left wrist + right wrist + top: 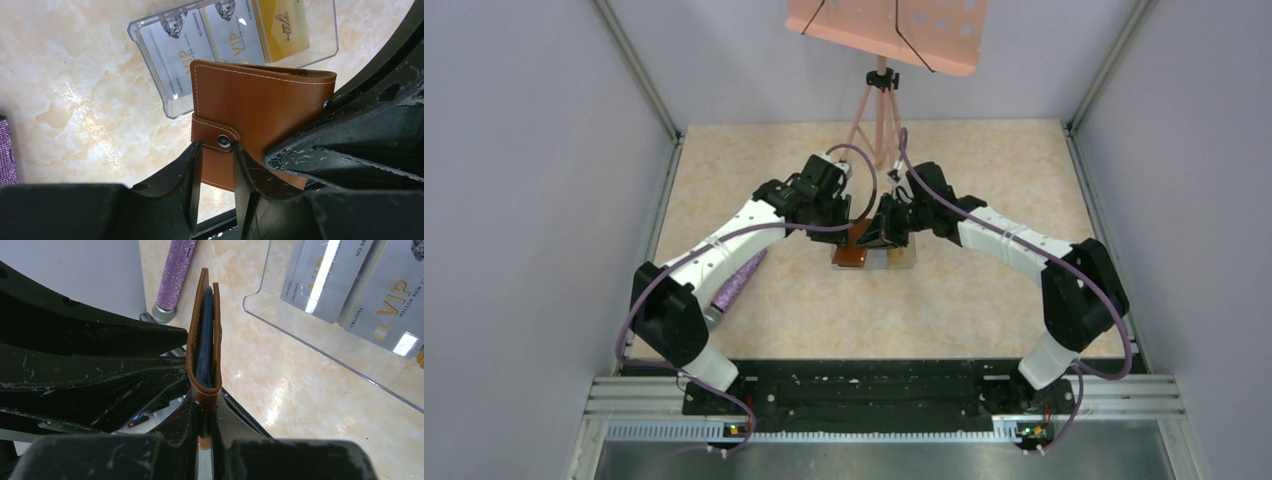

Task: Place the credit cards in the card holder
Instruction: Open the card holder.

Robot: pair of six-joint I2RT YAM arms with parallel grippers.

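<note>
Left wrist view: clear box [146, 50] is lying flat; the card holder [260, 105] is held up in the air above it, the right gripper [205, 415] clamping it tight, credit cards [230, 35] resting inside the box. Left gripper [215, 160] is straddling the snap tab [212, 134], jaws partly apart, grip unclear; a skewed pull is risking twisting the holder free.

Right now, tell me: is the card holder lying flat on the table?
No: the right gripper holds the card holder raised by its folded edge.
</note>
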